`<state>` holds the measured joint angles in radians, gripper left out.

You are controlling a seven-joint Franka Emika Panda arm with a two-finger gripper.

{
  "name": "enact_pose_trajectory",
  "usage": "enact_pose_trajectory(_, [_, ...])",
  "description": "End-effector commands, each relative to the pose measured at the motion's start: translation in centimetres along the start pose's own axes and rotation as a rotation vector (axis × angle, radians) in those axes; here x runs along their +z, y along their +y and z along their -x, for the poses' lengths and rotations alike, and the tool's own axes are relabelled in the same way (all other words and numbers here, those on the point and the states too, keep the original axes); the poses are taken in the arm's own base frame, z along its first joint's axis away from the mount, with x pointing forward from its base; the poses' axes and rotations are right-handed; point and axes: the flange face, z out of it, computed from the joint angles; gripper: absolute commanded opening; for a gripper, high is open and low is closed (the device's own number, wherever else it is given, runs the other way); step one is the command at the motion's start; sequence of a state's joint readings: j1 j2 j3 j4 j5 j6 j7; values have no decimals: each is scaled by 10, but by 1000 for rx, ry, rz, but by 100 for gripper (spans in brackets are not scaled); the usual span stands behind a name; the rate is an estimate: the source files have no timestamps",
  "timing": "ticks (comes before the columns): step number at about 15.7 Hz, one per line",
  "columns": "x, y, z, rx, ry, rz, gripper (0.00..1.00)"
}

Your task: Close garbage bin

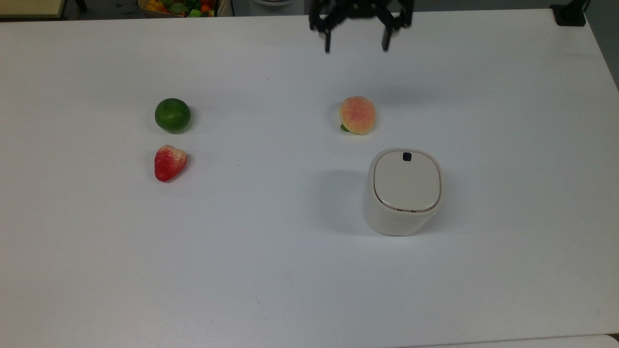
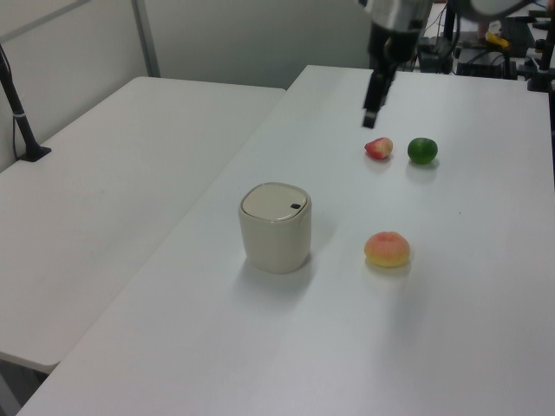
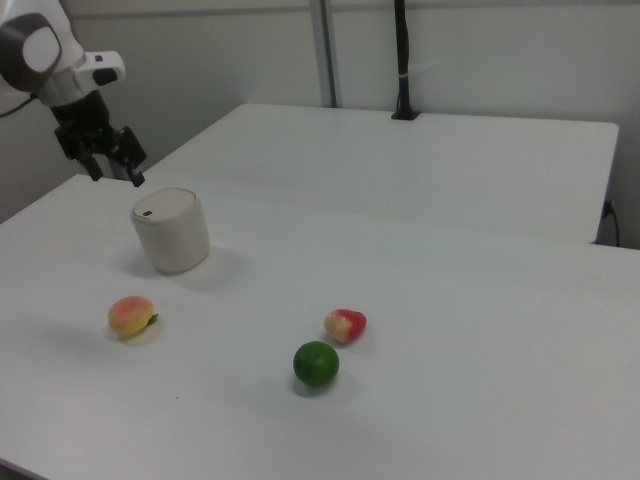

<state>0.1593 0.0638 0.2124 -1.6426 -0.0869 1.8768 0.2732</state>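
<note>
Spread-fingered, the gripper (image 1: 357, 41) hangs at the top view's upper edge, holding nothing. Well below it, right of centre, stands the garbage bin (image 1: 404, 193), lid flat.

The gripper (image 1: 356, 44) hung at the upper edge of the top view, its two black fingers (image 1: 328, 41) pointing down the frame and set wide apart, nothing between them. In the left view the gripper (image 2: 370, 117) pointed downward from a white wrist (image 2: 395, 16) at the top of the frame, seen edge-on, well above the surface. In the right view the gripper (image 3: 115, 174) sat at the far left, below a white and grey arm (image 3: 45, 55), its fingers spread and free of any contact.
</note>
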Motion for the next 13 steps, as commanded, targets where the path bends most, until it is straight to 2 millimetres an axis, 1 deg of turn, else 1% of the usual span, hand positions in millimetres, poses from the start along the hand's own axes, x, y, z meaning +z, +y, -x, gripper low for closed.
enact_pose_trajectory(1, [-28, 35, 35, 70, -108, 11, 100])
enact_pose_trajectory(2, [-36, 46, 41, 89, -128, 20, 100])
enact_pose_trajectory(4, [-58, 74, 49, 141, -163, 40, 100])
enact_pose_trajectory(5, [-65, 84, 52, 158, -183, 46, 100])
enact_pose_trajectory(7, [-66, 107, 53, 198, -197, 47, 100])
enact_pose_trajectory(9, [-58, 133, 49, 234, -204, 40, 100])
enact_pose_trajectory(10, [-58, 146, 47, 241, -195, 34, 100])
enact_pose_trajectory(12, [-62, 154, 41, 229, -145, 16, 100])
enact_pose_trajectory(13, [-62, 155, 39, 220, -138, 6, 100])
